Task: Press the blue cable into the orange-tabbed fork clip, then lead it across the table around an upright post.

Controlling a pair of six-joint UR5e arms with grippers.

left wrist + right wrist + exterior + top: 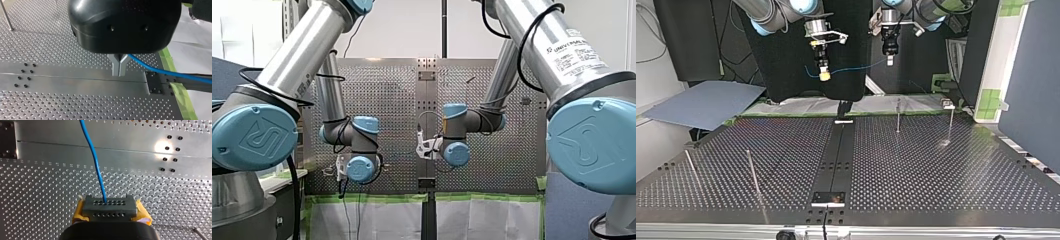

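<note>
my left end effector (119, 72) has its metal fingers pressed together on the blue cable (160, 71), which leaves from the fork just above their tips. my right end effector (110, 208), yellow-padded, is clamped on the same cable, which comes out between its pads. in the top view both hang above the far end of the worktop's (936, 170) dark centre strip (837, 160), one to each side of it. the cable is strung in the air between them, well clear of the strip.

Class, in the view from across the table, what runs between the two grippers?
In the top view, only the blue cable spans the gap, in mid-air, between my right gripper and my left gripper.
</note>
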